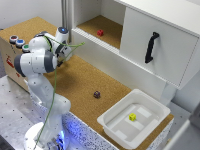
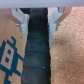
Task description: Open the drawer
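One drawer sits in the wooden box at the left, under the coloured buttons, shut, right at the gripper. Judging by this, the approach is in hand; next the gripper (image 1: 64,54) must take hold of its handle, its jaws now partly open.

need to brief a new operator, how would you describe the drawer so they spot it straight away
Find the wooden box at the left of the cork surface. The drawer is in it, below the coloured buttons; like the big door of the white cabinet, it has a black handle.
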`<act>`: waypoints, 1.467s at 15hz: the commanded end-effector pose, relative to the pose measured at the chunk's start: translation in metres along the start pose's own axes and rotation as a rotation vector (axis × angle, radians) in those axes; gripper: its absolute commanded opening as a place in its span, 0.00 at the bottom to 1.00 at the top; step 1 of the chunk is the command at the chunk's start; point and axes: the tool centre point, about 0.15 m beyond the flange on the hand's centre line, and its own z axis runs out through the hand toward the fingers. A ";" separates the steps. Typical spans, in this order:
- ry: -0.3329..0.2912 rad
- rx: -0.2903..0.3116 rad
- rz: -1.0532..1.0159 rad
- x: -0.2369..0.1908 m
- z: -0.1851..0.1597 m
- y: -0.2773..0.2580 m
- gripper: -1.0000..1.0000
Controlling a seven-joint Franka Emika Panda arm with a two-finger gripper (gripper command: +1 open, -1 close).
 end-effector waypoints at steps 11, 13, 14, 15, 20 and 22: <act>0.013 0.147 0.019 -0.007 -0.002 0.135 0.00; 0.018 0.145 0.023 -0.006 -0.009 0.148 0.00; 0.020 0.146 0.024 -0.004 -0.011 0.153 0.00; 0.022 0.136 0.018 -0.002 -0.016 0.159 0.00; 0.043 0.112 0.027 0.004 -0.035 0.190 0.00; 0.046 0.108 0.028 0.006 -0.041 0.199 0.00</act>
